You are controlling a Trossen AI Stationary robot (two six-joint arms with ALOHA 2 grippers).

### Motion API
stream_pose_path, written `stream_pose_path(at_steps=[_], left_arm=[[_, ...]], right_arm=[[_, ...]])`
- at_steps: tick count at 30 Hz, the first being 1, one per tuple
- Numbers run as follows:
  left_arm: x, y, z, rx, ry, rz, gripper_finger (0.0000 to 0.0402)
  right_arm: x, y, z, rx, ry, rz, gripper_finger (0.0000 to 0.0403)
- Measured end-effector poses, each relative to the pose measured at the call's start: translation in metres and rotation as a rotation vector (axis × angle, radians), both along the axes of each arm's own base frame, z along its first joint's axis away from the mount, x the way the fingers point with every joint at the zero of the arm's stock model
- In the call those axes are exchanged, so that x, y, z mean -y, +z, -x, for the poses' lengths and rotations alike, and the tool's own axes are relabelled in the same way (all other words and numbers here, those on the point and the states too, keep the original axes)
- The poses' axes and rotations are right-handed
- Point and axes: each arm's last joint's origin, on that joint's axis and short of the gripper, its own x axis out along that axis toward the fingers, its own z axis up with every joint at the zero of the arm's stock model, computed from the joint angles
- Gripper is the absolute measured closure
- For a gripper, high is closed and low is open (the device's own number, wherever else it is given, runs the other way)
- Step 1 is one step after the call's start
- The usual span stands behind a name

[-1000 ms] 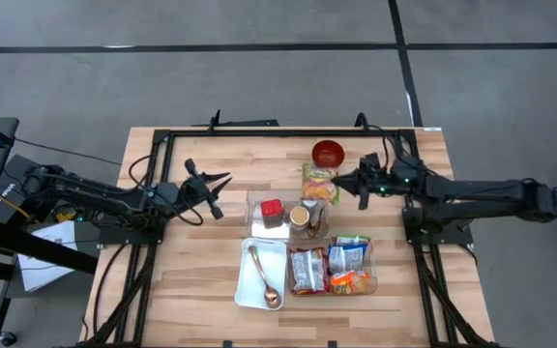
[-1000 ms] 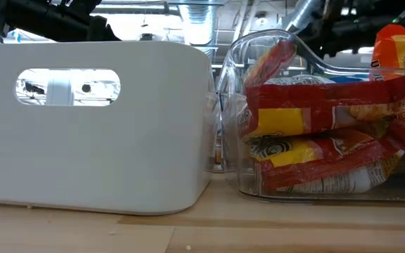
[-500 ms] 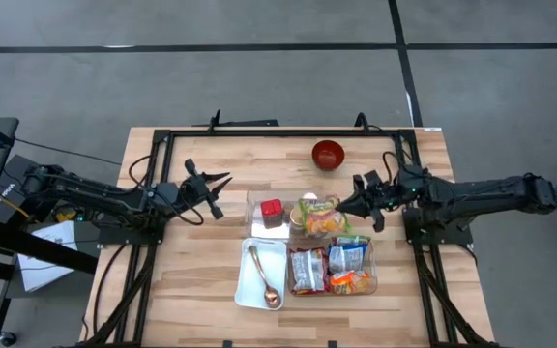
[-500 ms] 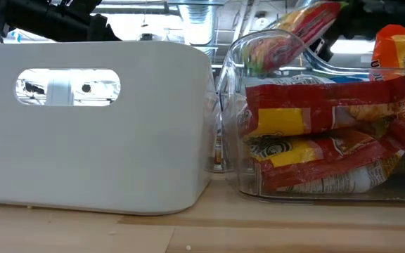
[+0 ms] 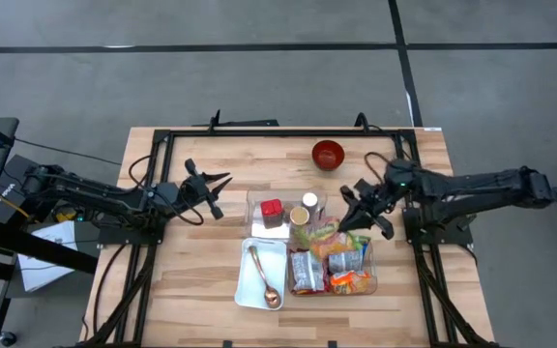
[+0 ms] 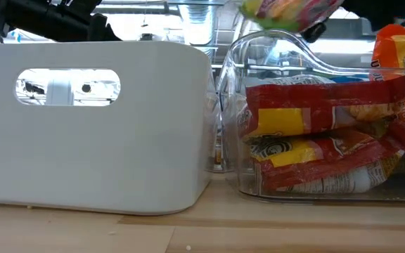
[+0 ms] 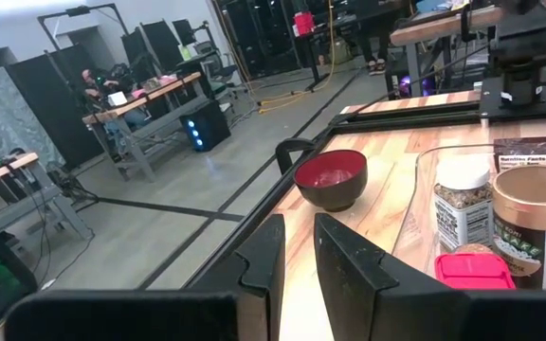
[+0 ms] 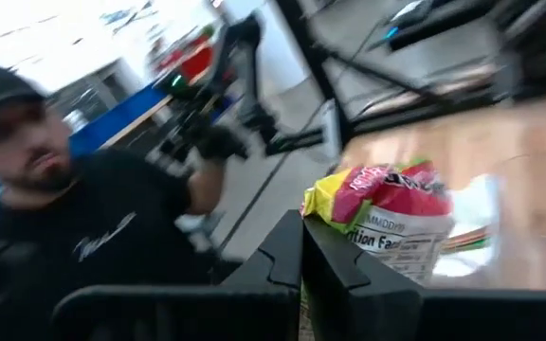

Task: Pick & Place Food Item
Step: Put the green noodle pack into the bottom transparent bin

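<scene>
R claw (image 5: 349, 221) is clamped tight on a yellow-pink snack bag (image 5: 323, 235), holding it up in the air above the clear bin (image 5: 370, 280) w/ the other snack packs, roughly over the bin's far edge next to the jars. From table level the bag (image 6: 287, 13) hangs clear above the bin's curved rim (image 6: 294, 42), not touching the red-yellow packets (image 6: 315, 119) inside. Bag is crumpled at the pinch point, label side toward the wrist cam (image 8: 387, 218).

L claw (image 5: 216, 186) sits off to the left side of the tabletop (image 5: 201, 271), fingers (image 7: 265, 260) nearly together, nothing in them.

Also on the tabletop: red bowl (image 5: 328, 154) at the far edge, white tray (image 5: 244, 285) w/ a spoon (image 5: 264, 280), clear tray w/ a red-lid jar (image 5: 272, 209) + spice jar (image 5: 309, 201). White bin wall (image 6: 97, 140) fills the left half of the low view. A person in a dark shirt (image 8: 93, 237) stands beyond the table.
</scene>
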Motion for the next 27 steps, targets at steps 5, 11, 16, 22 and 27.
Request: stream_pose_path(at_steps=[5, 11, 16, 22, 27], left_arm=[[0.0, 0.0, 0.0, 0.0, 0.0, 0.0, 0.0348], [0.0, 0.0, 0.0, 0.011, 0.002, 0.015, 0.0348], [0.0, 0.0, 0.0, 0.009, -0.002, 0.015, 0.0348], [0.0, 0.0, 0.0, 0.007, -0.007, 0.016, 0.0348], [0.0, -0.001, 0.0, 0.006, -0.007, 0.016, 0.0348]], right_arm=[[-0.003, 0.003, -0.024, -0.052, 0.177, -0.008, 0.0403], [-0.004, 0.008, -0.051, -0.131, 0.348, 0.019, 0.0403], [-0.007, 0.015, -0.071, -0.145, 0.47, 0.034, 0.0403], [-0.007, 0.007, -0.09, -0.198, 0.569, 0.021, 0.0403], [-0.009, -0.002, -0.103, -0.193, 0.647, -0.007, 0.0403]])
